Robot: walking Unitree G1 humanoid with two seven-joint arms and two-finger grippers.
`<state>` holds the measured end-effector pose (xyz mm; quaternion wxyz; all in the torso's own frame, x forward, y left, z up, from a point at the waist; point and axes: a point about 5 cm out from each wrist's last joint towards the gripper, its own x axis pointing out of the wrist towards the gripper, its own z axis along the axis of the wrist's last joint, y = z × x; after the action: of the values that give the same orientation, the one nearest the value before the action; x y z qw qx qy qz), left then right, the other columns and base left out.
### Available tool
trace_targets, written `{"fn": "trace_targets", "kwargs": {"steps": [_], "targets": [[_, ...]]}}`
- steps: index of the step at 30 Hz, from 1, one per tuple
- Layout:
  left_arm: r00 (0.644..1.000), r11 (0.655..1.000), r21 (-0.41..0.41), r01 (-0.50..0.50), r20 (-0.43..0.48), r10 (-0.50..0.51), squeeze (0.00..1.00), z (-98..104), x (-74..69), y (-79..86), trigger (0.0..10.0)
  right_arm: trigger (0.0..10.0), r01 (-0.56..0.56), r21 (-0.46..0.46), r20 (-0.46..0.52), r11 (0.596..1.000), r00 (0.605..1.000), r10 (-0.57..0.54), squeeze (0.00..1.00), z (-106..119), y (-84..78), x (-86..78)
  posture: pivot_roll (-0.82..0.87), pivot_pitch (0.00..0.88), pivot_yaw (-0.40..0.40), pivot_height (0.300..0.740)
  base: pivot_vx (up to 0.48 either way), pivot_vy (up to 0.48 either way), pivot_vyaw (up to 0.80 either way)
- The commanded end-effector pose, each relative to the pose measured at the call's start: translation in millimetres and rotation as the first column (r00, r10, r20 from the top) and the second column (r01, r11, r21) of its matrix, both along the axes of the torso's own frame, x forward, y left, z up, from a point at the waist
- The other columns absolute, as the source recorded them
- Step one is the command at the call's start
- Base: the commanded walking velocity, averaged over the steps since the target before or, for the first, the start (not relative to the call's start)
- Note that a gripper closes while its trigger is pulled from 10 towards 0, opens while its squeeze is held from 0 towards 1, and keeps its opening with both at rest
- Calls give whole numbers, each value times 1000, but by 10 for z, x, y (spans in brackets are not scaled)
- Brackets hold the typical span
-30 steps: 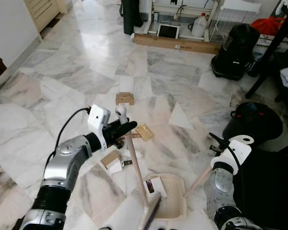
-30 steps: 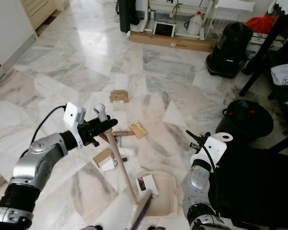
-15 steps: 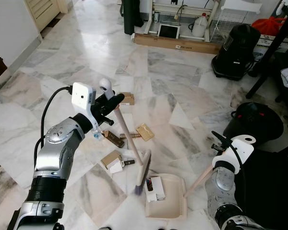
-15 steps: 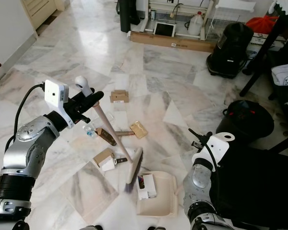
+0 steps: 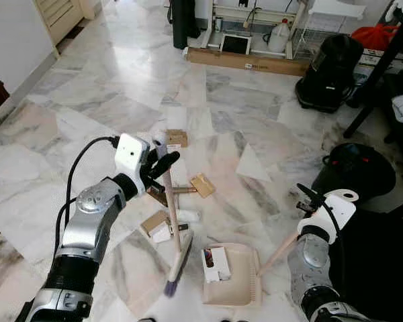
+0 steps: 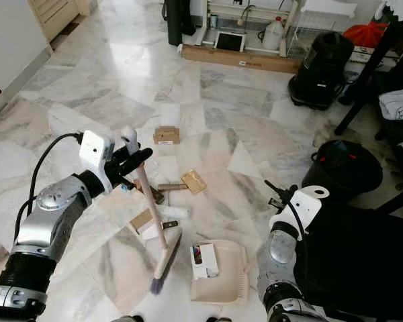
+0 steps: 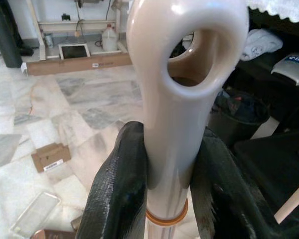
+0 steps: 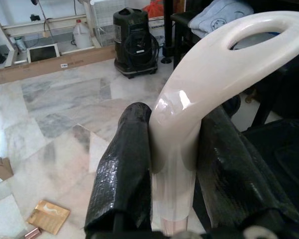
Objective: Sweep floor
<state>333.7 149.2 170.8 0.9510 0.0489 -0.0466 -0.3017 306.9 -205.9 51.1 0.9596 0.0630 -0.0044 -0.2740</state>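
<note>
The left gripper [image 5: 162, 159] clamps the cream long-handled broom [image 5: 172, 221], its bristle head left of the beige plastic dustpan [image 5: 242, 285], whose handle the right gripper [image 8: 177, 164] clasps.

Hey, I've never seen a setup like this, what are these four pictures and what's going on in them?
This is a humanoid robot with two silver arms, sweeping a marble floor. The two wide pictures come from a stereo camera on its head, looking down; both show the same scene. The two close-ups come from cameras on the wrists, looking along each gripper's black fingers.

The left gripper has its jaws closed around the top of a broom handle; the brush head rests on the floor beside a beige dustpan. The right gripper is closed on the dustpan's long handle.

A small box already lies in the dustpan. Litter on the floor includes a cardboard box, a tan packet and a flattened carton.
</note>
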Motion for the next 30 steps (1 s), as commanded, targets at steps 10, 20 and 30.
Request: {"fn": "trace_targets", "kwargs": {"steps": [10,20,30], "targets": [[999,999,-12,32,-20,-32,0,-124,18,-117,10000,10000,46,68,-69,997,997,-42,0,-169,-51,-114,200,168,-44,740,0,0,0],[998,996,-63,56,-37,-58,0,-133,32,-185,10000,10000,54,69,-60,996,997,-50,0,-159,-88,-120,186,174,-43,740,0,0,0],[996,985,-155,78,-39,-85,0,-56,33,-230,10000,10000,38,81,-63,996,997,-33,0,-164,-61,-108,193,174,-47,740,0,0,0]]}}
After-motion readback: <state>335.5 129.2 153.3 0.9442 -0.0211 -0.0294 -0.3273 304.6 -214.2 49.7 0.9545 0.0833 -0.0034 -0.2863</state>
